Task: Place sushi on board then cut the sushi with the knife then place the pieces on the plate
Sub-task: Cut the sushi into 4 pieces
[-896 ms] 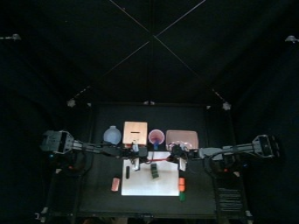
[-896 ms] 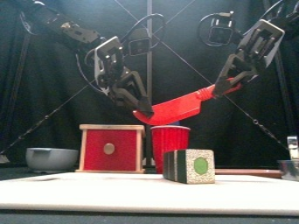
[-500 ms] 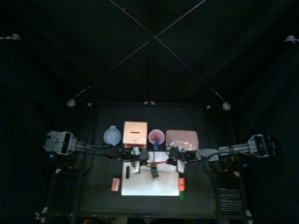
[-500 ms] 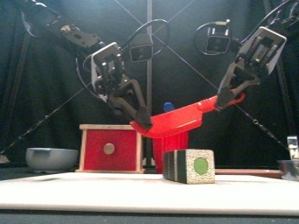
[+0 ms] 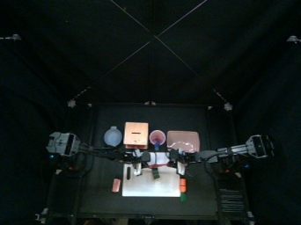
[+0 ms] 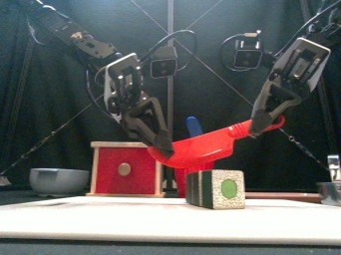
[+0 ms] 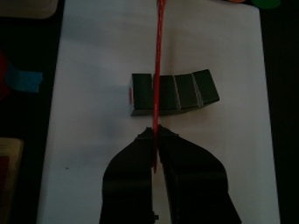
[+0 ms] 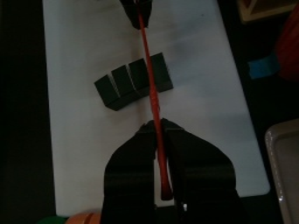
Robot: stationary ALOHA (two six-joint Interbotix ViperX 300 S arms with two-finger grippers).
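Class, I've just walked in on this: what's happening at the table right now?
Both arms share one tool. The left end effector and the right end effector each clamp one end of the red knife, holding it slanted above the sushi roll. The roll sits whole on the white board, and the blade has not yet touched it. No pieces show on the pink tray at the back.

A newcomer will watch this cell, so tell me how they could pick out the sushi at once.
Start at the white board lying flat up front. On it, just under the red knife held in the air, lies the sushi. It is the only dark green blocky roll, its pale end showing a green dot, unlike the red-fronted box behind.
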